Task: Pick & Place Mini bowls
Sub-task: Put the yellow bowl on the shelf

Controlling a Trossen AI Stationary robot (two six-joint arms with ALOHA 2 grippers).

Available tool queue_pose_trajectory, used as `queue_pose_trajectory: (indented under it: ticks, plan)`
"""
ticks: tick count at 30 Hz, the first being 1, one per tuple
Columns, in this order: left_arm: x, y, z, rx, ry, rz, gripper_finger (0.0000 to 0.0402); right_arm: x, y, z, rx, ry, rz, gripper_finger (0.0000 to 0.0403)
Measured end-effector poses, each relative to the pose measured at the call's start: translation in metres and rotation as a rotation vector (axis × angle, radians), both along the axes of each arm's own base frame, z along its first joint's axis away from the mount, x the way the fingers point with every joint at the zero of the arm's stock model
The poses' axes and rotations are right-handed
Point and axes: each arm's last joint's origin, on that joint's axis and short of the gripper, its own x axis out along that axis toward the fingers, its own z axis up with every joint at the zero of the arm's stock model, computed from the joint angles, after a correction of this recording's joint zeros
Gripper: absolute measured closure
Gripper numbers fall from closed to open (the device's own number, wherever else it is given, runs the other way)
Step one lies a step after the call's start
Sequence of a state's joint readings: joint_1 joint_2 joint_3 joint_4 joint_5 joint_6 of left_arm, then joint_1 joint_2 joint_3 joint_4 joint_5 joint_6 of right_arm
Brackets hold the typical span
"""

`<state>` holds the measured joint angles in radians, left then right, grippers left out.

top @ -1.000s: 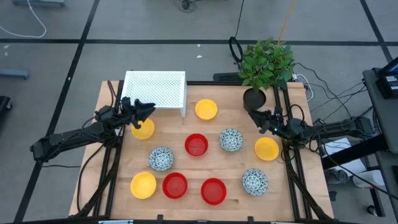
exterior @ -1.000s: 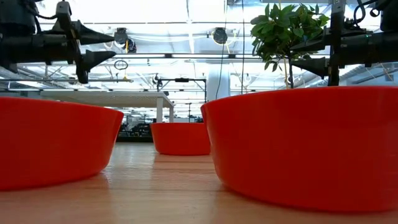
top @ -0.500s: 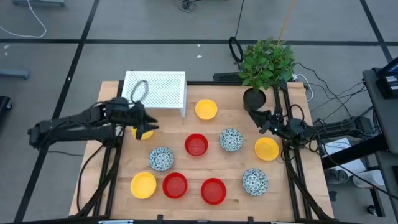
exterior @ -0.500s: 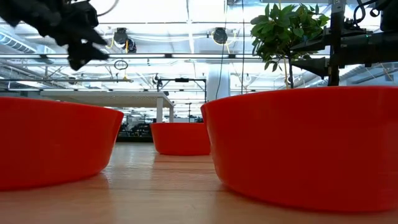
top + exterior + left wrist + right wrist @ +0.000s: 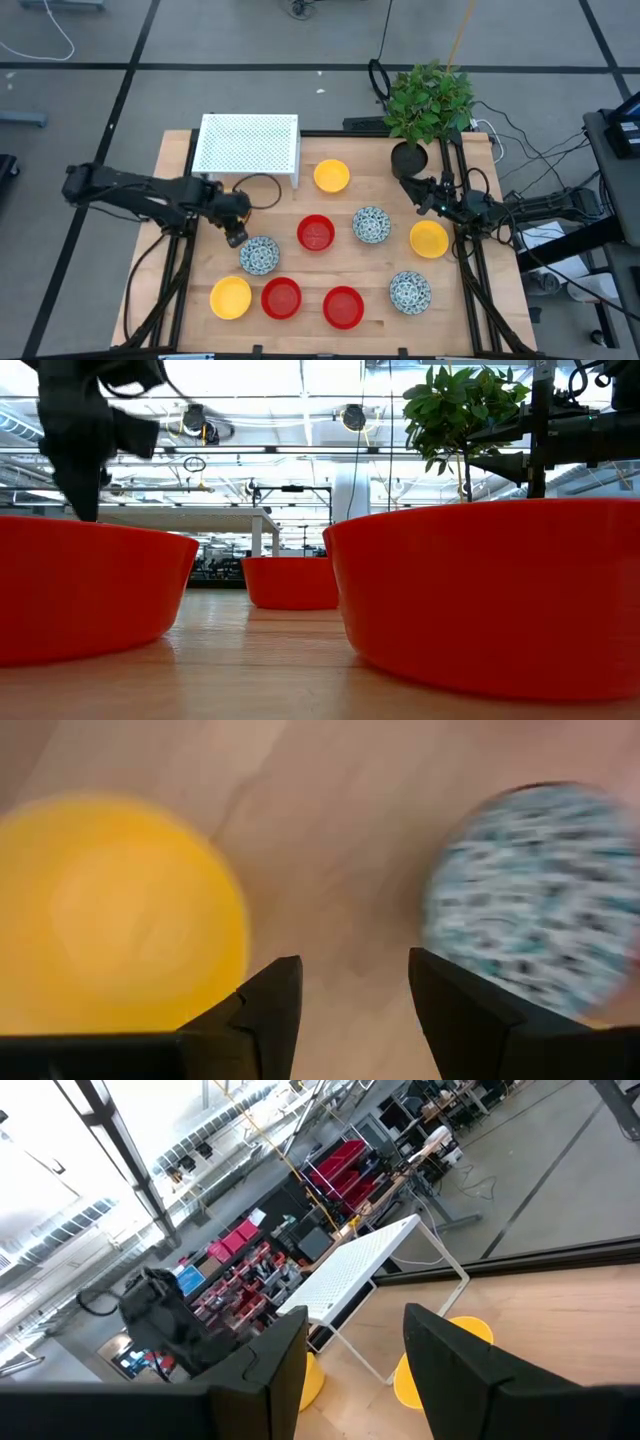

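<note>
On the left of the wooden table (image 5: 345, 210), the left gripper (image 5: 236, 226) is seen pointing downward, its fingers (image 5: 262, 1010) held apart over bare wood between a yellow bowl (image 5: 115, 910) and a speckled bowl (image 5: 259, 255); neither is touched. The yellow bowl is almost wholly hidden beneath the gripper in the high view. Behind the gripper, the white perforated rack (image 5: 246, 144) is set at the far left corner, with the left arm's looped cable (image 5: 259, 190) hanging in the air just in front of it. Toward the near edge, a second yellow bowl (image 5: 230, 297) and two red bowls (image 5: 281, 298) (image 5: 343, 307) are lined up. At the centre, a third red bowl (image 5: 316, 232) is placed, with a yellow bowl by the rack (image 5: 332, 176) behind it and a second speckled bowl (image 5: 371, 224) to its right. A third speckled bowl (image 5: 410, 291) lies nearer the front. The potted plant (image 5: 428, 105) stands at the far right. Just in front of its pot, the right gripper (image 5: 414, 191) is held with fingers (image 5: 445, 1355) parted around nothing, a yellow bowl at the right edge (image 5: 429, 239) lying near it.
</note>
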<state>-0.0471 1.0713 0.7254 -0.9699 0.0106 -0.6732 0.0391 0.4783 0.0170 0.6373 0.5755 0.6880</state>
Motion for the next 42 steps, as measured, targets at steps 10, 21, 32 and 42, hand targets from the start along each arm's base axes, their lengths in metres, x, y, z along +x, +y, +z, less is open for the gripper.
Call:
queue_pose_trajectory:
  ticks: [10,21,32,42]
  plan:
    - [0.018,0.000,-0.032,0.158,0.185,0.268,0.0215,0.000,0.000,-0.001,-0.020,0.027,-0.003,0.0248]
    - [0.029,0.000,-0.057,0.223,0.307,0.292,0.0216,0.001,0.000,-0.005,-0.022,0.071,-0.002,0.0248]
    - [0.033,-0.004,-0.069,0.100,0.380,0.298,0.0353,0.001,0.000,-0.006,-0.030,0.077,-0.003,0.0248]
    - [0.040,-0.008,-0.023,0.021,0.137,0.295,0.0394,0.001,0.000,-0.006,-0.073,0.103,-0.008,0.0248]
